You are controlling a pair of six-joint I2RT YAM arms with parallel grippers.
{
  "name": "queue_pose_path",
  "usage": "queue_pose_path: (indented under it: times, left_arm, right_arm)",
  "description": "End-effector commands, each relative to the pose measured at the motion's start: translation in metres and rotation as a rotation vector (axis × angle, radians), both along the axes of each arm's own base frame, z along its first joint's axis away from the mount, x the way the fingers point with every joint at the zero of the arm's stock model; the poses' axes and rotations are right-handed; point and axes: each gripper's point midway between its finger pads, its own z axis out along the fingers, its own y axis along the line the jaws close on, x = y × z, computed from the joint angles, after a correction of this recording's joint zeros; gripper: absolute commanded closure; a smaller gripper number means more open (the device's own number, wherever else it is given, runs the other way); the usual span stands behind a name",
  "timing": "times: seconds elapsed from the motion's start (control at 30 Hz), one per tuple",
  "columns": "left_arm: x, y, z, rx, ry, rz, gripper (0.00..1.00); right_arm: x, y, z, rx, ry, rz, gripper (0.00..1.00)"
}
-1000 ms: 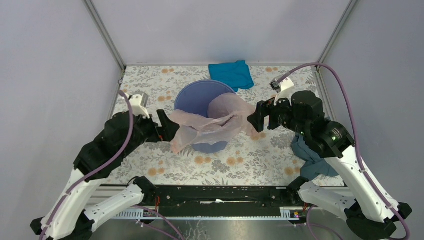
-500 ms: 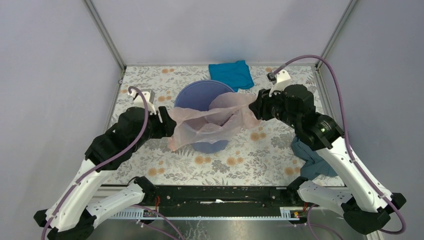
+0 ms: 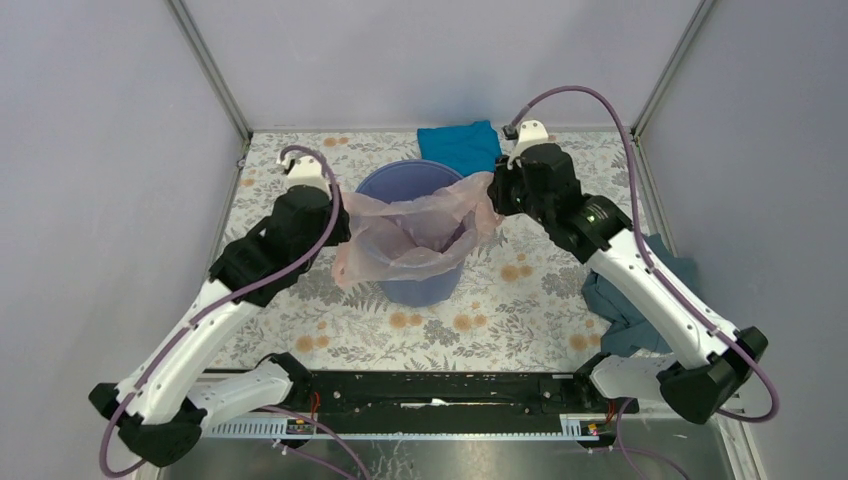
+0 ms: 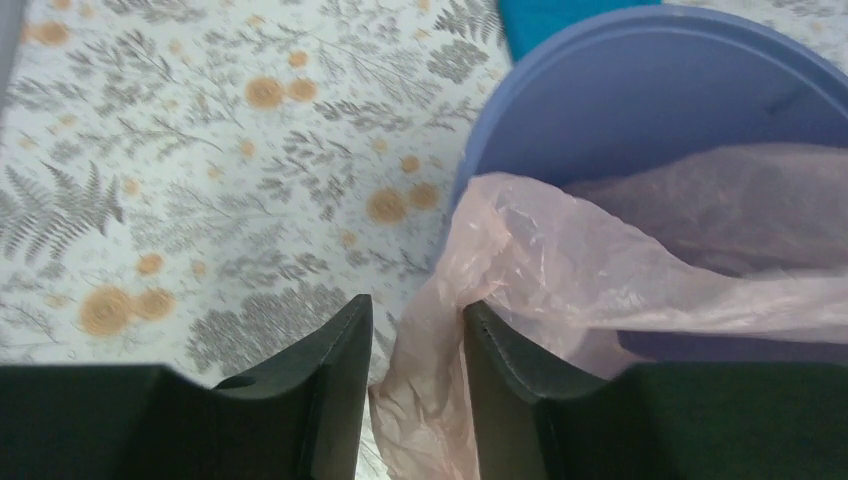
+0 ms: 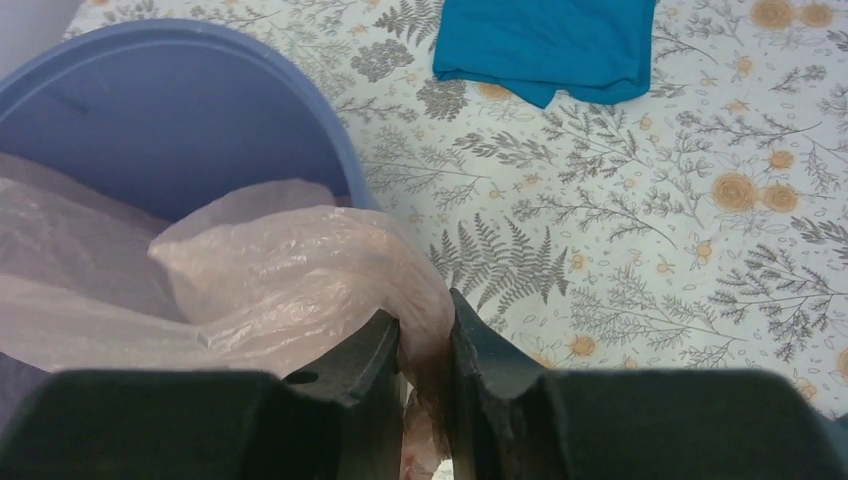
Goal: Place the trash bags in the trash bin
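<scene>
Covering table [image 3: 520,330], floral cloth, grey walls [image 3: 110,120]

The bag [image 3: 410,232] stretches across the bin [image 3: 415,185] between both tools, each apparently pinching an edge.

— Where is the trash bin [image 3: 412,240] placed?
— At the upper centre of the overhead frame, on the worktop [image 3: 500,310], with the trash bag [image 3: 400,235] draped across its mouth and over its left rim.

— And the claws?
— The left claw [image 3: 335,205] is set at the bag's left edge, the right claw [image 3: 493,195] at its right edge.

— What else is laid out?
— A folded cloth [image 3: 460,148] is found behind the bin, a crumpled cloth [image 3: 625,300] at lower right.
</scene>
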Motion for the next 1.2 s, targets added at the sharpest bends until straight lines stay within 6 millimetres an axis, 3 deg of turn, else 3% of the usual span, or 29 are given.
queue_pose_path:
  times: [0.0, 0.17, 0.27, 0.37, 0.5, 0.7, 1.07, 1.17]
  left_arm:
    - [0.040, 0.004, 0.019, 0.038, -0.073, 0.070, 0.50]
    - [0.071, 0.014, 0.012, 0.038, -0.042, 0.108, 0.47]
    - [0.085, 0.017, 0.006, -0.012, -0.028, 0.104, 0.66]
    - [0.096, 0.019, -0.002, -0.071, -0.010, 0.111, 0.71]
    - [0.094, 0.009, -0.002, -0.148, -0.023, 0.047, 0.59]
    - [0.070, 0.007, 0.015, -0.174, -0.054, -0.017, 0.31]
    - [0.044, 0.022, 0.020, -0.182, -0.073, 0.019, 0.32]
    - [0.048, 0.017, 0.022, -0.189, -0.078, 0.000, 0.26]
  right_arm:
    - [0.034, -0.004, 0.025, 0.000, -0.092, -0.083, 0.75]
    - [0.061, -0.003, 0.016, -0.008, -0.077, -0.097, 0.64]
    - [0.074, -0.001, 0.011, 0.010, -0.068, -0.085, 0.63]
    - [0.085, -0.001, 0.001, 0.016, -0.050, -0.080, 0.65]
    - [0.090, 0.003, -0.009, 0.018, -0.028, -0.053, 0.70]
    - [0.077, 0.009, -0.006, 0.061, -0.040, 0.002, 0.68]
    - [0.062, 0.013, 0.001, 0.113, -0.031, 0.042, 0.67]
    - [0.061, 0.015, 0.006, 0.130, -0.035, 0.049, 0.67]
